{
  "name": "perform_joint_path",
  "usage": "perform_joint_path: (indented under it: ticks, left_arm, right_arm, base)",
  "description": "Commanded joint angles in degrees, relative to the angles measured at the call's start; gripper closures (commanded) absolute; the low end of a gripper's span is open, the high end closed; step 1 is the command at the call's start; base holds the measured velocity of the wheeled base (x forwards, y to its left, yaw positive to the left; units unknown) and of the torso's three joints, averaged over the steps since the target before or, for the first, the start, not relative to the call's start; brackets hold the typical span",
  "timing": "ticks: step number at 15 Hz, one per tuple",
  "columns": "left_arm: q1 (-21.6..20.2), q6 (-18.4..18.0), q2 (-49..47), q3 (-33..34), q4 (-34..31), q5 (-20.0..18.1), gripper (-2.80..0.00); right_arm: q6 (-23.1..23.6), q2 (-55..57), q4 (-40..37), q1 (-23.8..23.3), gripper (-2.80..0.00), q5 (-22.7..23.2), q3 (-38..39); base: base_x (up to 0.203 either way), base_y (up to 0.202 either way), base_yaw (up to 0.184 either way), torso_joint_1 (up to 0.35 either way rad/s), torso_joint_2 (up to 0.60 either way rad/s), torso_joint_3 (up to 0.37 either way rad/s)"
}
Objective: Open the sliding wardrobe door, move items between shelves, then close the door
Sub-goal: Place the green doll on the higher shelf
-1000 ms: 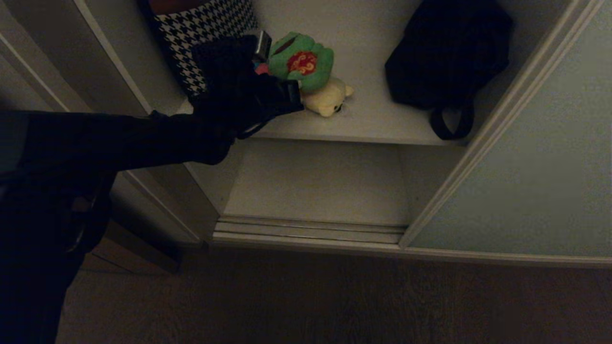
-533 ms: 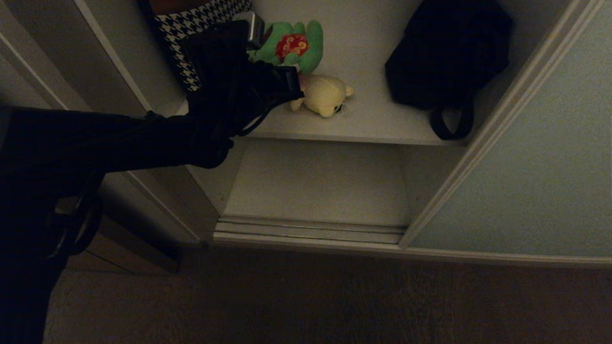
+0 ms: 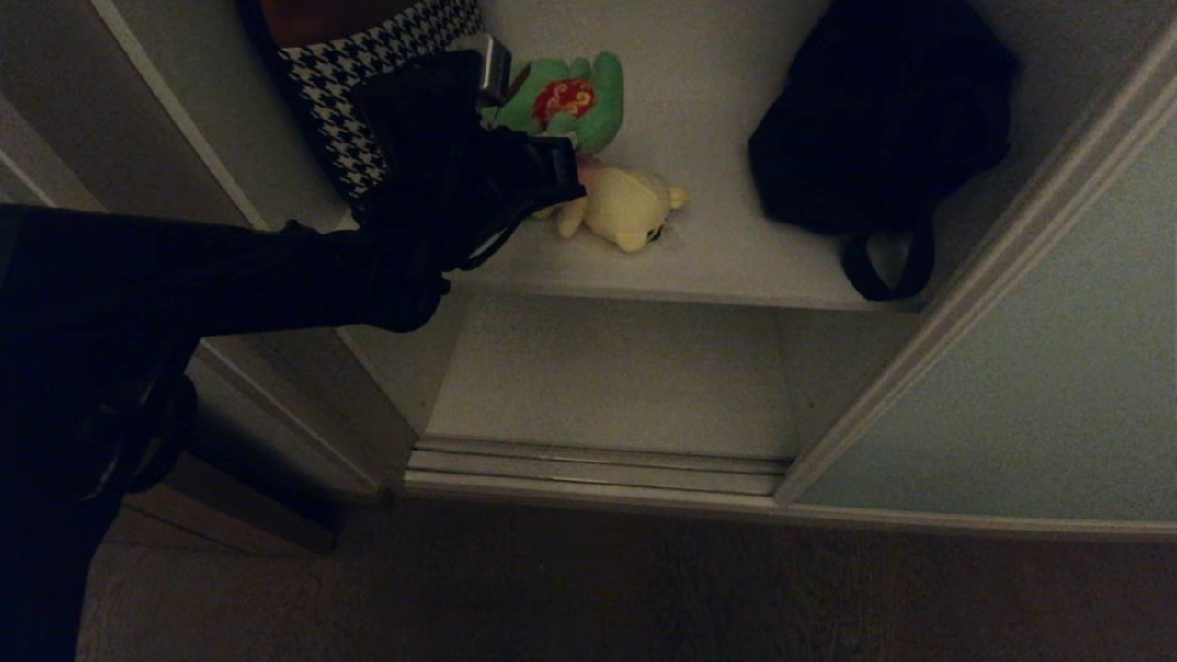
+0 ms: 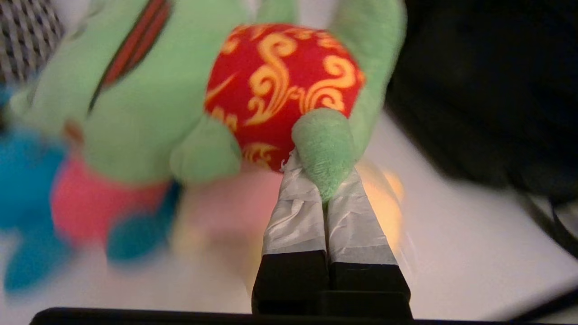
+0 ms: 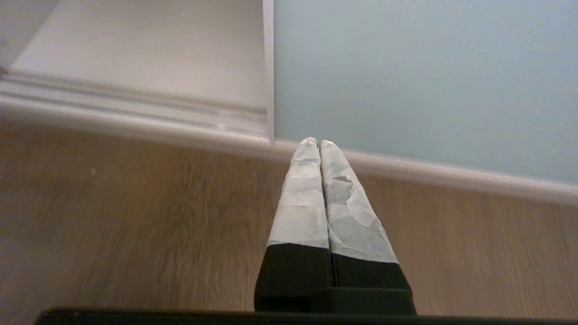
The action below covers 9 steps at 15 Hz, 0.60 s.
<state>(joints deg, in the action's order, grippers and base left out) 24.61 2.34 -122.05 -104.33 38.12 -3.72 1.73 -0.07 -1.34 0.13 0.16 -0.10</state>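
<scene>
On the upper shelf (image 3: pixel 736 248), a flat, smooth off-white board, lie soft plush toys. The green toy (image 4: pixel 149 90) is fuzzy, with a round red belly that carries yellow swirl patterns and a dark red stripe near its head. It hangs lifted above the board, close to a houndstooth fabric bag (image 3: pixel 368 83) with a black and white woven pattern. Under it a cream-yellow toy (image 3: pixel 625 207) rests on the shelf, and the left wrist view shows also a blue toy (image 4: pixel 27 180) with a pink belly beside it, blurred. A black bag (image 3: pixel 874 119) with a looped strap stands to the right on the same board.

The left gripper (image 4: pixel 326 192), its fingers wrapped in crinkled pale tape, is pressed together and pinches one small foot of the green toy. The lower shelf (image 3: pixel 607 377) is plain. The sliding wardrobe door (image 3: pixel 1039 368), matte grey-green with a thin pale frame, stands at the right. The right gripper (image 5: pixel 318 146) is pressed together and holds nothing, low over the wooden floor (image 5: pixel 135 216).
</scene>
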Motion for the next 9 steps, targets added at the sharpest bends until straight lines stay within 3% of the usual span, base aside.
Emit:
perform_joint_path:
  ticks: [1, 5, 9]
  left_arm:
    - [0.45, 0.11, 0.42, 0.02, 0.45, 0.13, 0.00]
    - [0.79, 0.47, 0.15, 0.18, -0.07, 1.87, 0.00]
    - [0.70, 0.37, -0.81, -0.43, -1.21, 2.77, 0.00]
  right_arm:
    - [0.03, -0.01, 0.02, 0.04, 0.00, 0.02, 0.01]
    - [0.03, -0.01, 0.02, 0.04, 0.00, 0.02, 0.01]
    - [0.03, -0.01, -0.04, 0.04, 0.00, 0.02, 0.01]
  base:
    - [0.196, 0.000, -0.001, 0.002, 0.00, 0.002]
    - [0.188, 0.000, 0.001, 0.003, 0.00, 0.003]
    - [0.023, 0.000, 0.000, 0.001, 0.00, -0.001]
